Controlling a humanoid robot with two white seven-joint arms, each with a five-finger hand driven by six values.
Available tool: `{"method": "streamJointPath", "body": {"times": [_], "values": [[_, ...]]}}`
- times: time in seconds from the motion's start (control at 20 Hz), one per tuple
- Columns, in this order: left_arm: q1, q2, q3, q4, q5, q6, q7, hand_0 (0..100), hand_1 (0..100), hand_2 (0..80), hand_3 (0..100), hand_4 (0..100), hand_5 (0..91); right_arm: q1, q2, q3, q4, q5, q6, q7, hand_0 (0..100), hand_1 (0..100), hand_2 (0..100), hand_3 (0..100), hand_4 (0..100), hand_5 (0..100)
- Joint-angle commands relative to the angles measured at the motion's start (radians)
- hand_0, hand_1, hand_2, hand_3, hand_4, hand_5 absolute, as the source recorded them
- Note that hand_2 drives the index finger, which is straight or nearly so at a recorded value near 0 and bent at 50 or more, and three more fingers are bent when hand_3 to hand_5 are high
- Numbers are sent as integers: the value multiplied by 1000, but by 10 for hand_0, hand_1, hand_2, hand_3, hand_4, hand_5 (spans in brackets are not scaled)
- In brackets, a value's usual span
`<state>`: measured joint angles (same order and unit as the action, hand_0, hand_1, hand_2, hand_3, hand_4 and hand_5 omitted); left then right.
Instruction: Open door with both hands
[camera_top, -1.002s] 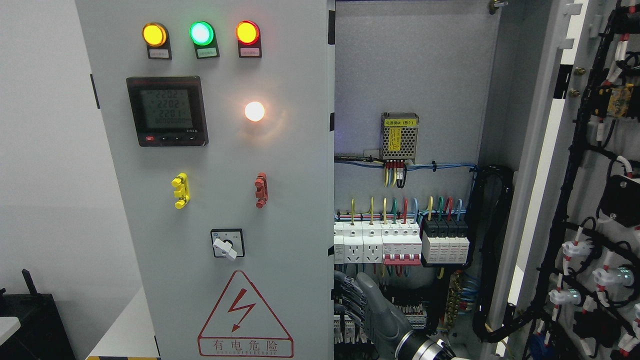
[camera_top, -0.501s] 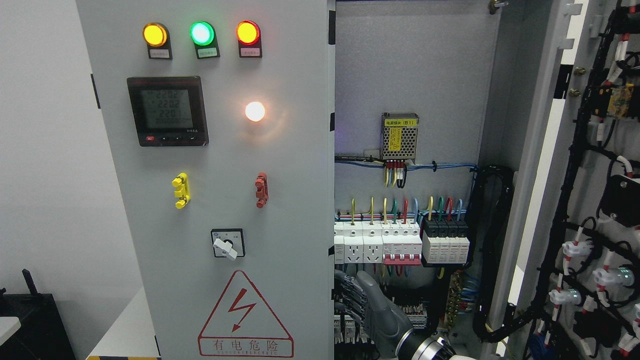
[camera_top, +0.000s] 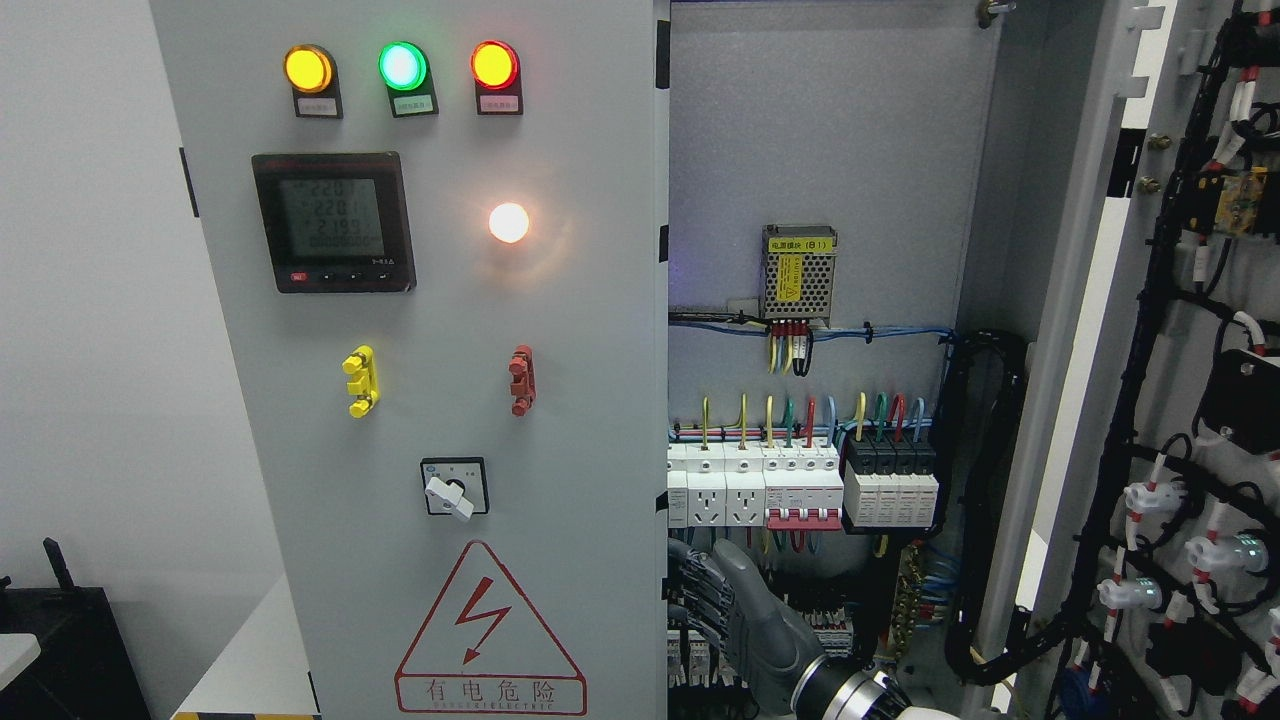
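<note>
Fingers of the grey right robot hand (camera_top: 735, 610), entering from the lower right of the frame, curl around the right edge of the tall grey cabinet door (camera_top: 560, 400) at bottom centre; white circuit breakers (camera_top: 800, 485) sit above the hand.

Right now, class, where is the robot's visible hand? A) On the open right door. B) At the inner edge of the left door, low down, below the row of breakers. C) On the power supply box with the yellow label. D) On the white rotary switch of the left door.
B: the right hand sits against the left door's inner edge, beneath the breakers.
</note>
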<state>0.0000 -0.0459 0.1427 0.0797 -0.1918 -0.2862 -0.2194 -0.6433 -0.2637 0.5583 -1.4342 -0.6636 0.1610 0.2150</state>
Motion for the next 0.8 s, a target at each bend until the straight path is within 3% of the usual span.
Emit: {"method": "streamJointPath", "body": {"times": [0.0,0.75], "values": [[-14,0,0,0,0,1,0,0,0,0,0,32,0,-1,0,-3,1,-13,-1,3,0,0,0,0,0,0],[-14,1,0,0,0,-1,0,0,0,0,0,32,0,-9,3,2,9,-22,-3,6,0,0,0,0,0,0]]}}
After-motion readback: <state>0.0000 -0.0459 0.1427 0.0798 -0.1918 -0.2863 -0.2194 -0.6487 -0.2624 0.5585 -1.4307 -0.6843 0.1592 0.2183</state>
